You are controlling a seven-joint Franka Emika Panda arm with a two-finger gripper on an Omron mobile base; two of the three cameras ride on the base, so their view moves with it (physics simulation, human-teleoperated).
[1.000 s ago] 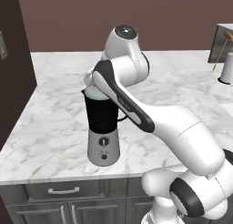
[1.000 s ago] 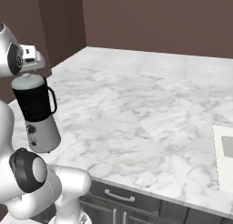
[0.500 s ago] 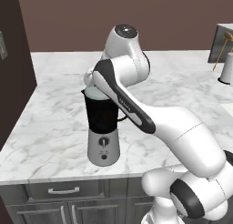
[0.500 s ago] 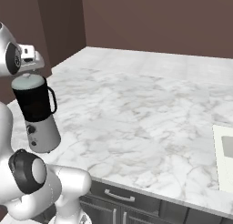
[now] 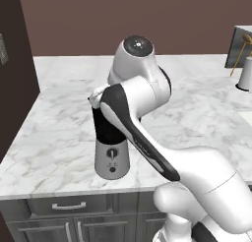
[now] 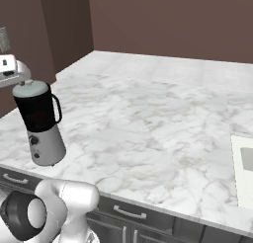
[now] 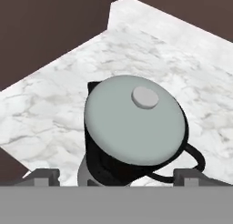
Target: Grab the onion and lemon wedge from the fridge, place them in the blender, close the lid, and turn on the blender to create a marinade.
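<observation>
The blender stands near the front left edge of the marble counter, a dark jar with a side handle on a silver base with a black knob. The pale grey lid with its small central knob rests on the jar's rim. My gripper hangs open right above the lid, touching nothing; its fingertips stand wide on either side of the jar. The hand shows at the left edge of the right base view. The onion, the lemon wedge and the fridge are out of view.
A dark tall cabinet borders the counter on the left. A pale cup with a utensil stands at the back right. A light inset panel lies at the counter's right end. Drawers run below the front edge.
In the right base view the hand has shifted a little to the left and down. The blender and its lid have not moved; the jaws stay wide.
</observation>
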